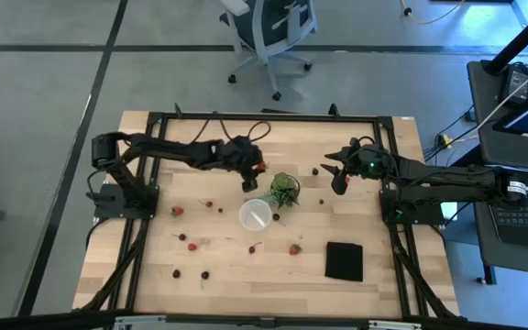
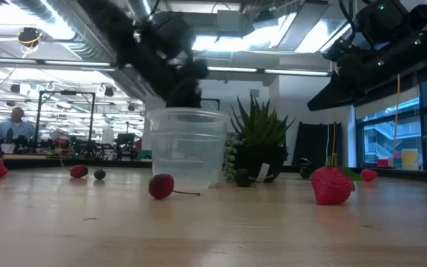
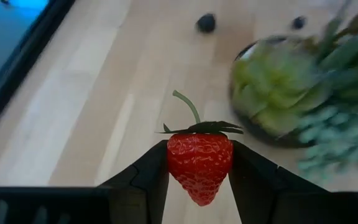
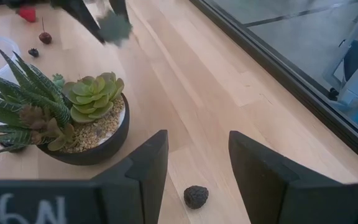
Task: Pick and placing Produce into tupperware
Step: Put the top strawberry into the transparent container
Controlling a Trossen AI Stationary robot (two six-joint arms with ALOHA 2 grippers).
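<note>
A red strawberry (image 3: 200, 167) sits closest to the left wrist camera, pinched between the two dark fingers (image 3: 148, 180) of the left hand (image 1: 250, 180). Its long axis runs along the fingers, tip pointing back toward the camera and green cap with curved stem pointing away, out over the pale wood surface (image 1: 200, 197). From above, this hand hangs between the potted plant (image 1: 284, 189) and the far edge, just beyond the tupperware (image 1: 254, 214), which stands upright near the middle of the surface, beside the plant.

The right hand (image 1: 338, 179) hovers on the plant's other side with its fingers spread apart, gripping nothing; a dark round berry (image 4: 196, 196) lies on the wood between them in its wrist view.

At surface height, a dark cherry (image 2: 161, 185) lies on its side before the tupperware, its stem pointing away to the right, and another strawberry (image 2: 331, 185) lies nearby. More berries are scattered across the wood. A flat black square (image 1: 344, 260) lies near the front right.
</note>
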